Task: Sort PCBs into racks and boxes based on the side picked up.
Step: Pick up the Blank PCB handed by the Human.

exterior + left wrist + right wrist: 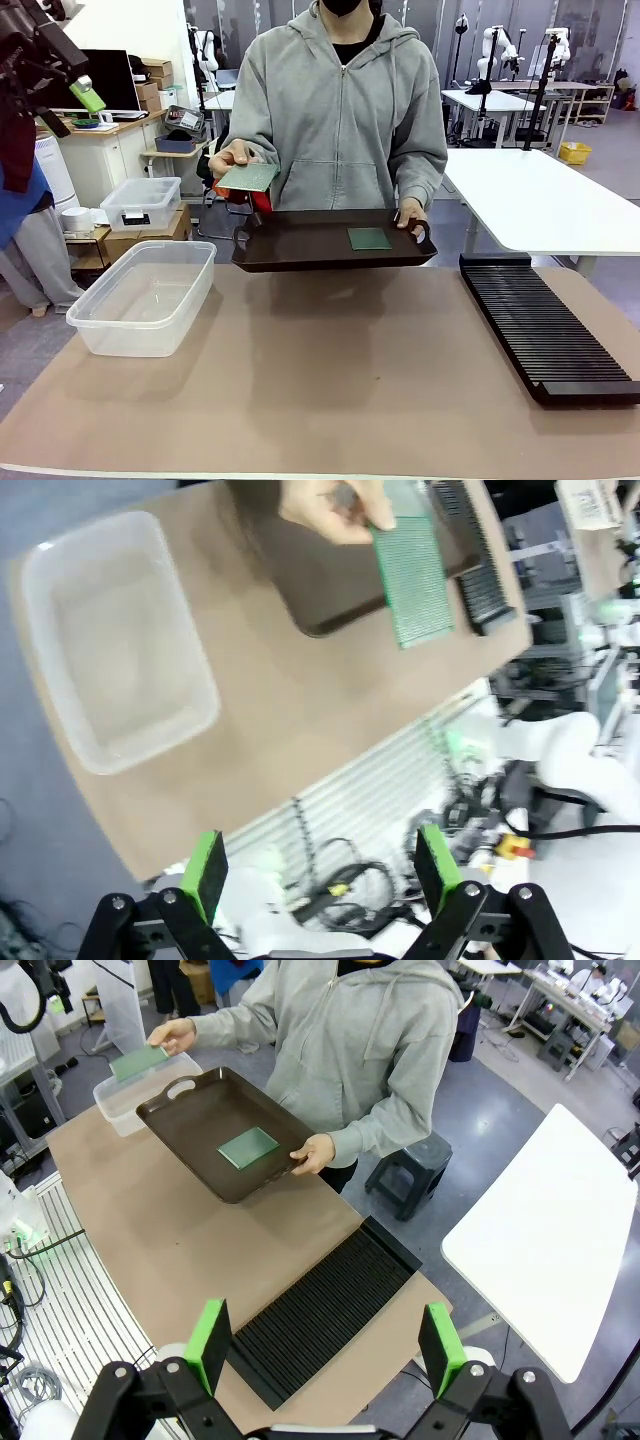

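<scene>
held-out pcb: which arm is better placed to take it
Left, probably. The hand holds the PCB out on the robot's left, on the clear tub's side, and the open left gripper looks down on it. The open right gripper points at the black rack.

The left gripper (320, 870) hangs high above the counter (300, 720), out past its near left edge, jaws spread wide with nothing between the green pads (207, 872). In the front view its arm (25, 60) is raised well above the counter's left side. The right gripper (325, 1348) sits high over the counter's near right edge, jaws wide apart and empty. Across the counter, the person lifts one hand (232, 157), pinching a PCB (250, 177), while the other hand (410, 212) grips a tray (300, 245) by its handle.
</scene>
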Controlling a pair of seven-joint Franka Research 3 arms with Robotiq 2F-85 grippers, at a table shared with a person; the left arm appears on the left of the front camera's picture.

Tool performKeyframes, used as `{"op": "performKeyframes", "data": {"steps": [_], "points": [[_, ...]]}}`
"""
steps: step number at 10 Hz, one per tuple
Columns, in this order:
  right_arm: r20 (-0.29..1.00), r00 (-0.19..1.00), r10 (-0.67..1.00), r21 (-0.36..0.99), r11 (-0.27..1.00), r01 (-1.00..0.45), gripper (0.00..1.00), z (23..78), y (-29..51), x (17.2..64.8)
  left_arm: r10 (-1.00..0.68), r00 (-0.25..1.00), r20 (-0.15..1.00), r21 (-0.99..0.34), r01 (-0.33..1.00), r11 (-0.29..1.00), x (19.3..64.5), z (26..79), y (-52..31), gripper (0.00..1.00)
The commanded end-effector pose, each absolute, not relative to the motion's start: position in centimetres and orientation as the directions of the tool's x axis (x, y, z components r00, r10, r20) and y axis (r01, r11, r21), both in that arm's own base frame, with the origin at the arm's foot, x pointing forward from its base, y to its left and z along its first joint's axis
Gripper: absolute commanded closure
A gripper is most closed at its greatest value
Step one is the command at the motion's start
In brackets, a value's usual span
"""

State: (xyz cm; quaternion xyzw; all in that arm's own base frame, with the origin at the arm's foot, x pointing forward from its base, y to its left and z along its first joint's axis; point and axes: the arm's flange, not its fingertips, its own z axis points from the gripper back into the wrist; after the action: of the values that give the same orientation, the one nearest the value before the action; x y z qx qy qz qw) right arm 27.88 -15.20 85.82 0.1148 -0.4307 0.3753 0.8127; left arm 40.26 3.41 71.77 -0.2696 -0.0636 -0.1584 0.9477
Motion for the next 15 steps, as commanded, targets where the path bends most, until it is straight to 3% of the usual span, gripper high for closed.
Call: {"op": "performKeyframes", "data": {"steps": [1,4,5,6,9,10,11,15], "points": [[0.786,0.345,0.513,-0.137,0.689,-0.711,0.00,85.8,-15.0,27.8,-0.156,0.963,0.218,-0.638,0.261,0.724,40.4,70.7,2.9,0.00],[0.786,0.345,0.513,-0.137,0.689,-0.711,0.00,85.8,-15.0,27.8,-0.100,0.959,0.267,-0.705,0.265,0.658,40.4,67.8,1.5,0.00],[0.786,0.345,0.513,-0.137,0.689,-0.711,0.00,85.8,-15.0,27.8,-0.193,0.895,0.402,-0.527,0.399,0.750,40.3,68.3,2.2,0.00],[0.786,0.345,0.513,-0.137,0.689,-0.711,0.00,85.8,-15.0,27.8,-0.125,0.966,0.228,-0.698,0.251,0.670,41.6,68.9,2.7,0.00],[0.786,0.345,0.513,-0.137,0.689,-0.711,0.00,85.8,-15.0,27.8,-0.141,0.951,0.276,-0.663,0.295,0.688,41.5,68.7,2.3,0.00],[0.786,0.345,0.513,-0.137,0.689,-0.711,0.00,85.8,-15.0,27.8,0.016,0.941,0.337,-0.717,0.246,0.652,42.2,67.2,1.2,0.00],[0.786,0.345,0.513,-0.137,0.689,-0.711,0.00,85.8,-15.0,27.8,0.017,0.964,0.264,-0.778,0.203,0.595,42.8,65.6,0.4,0.00],[0.786,0.345,0.513,-0.137,0.689,-0.711,0.00,85.8,-15.0,27.8,0.113,0.969,0.221,-0.906,0.161,0.393,42.9,61.0,-1.9,0.00]]}}
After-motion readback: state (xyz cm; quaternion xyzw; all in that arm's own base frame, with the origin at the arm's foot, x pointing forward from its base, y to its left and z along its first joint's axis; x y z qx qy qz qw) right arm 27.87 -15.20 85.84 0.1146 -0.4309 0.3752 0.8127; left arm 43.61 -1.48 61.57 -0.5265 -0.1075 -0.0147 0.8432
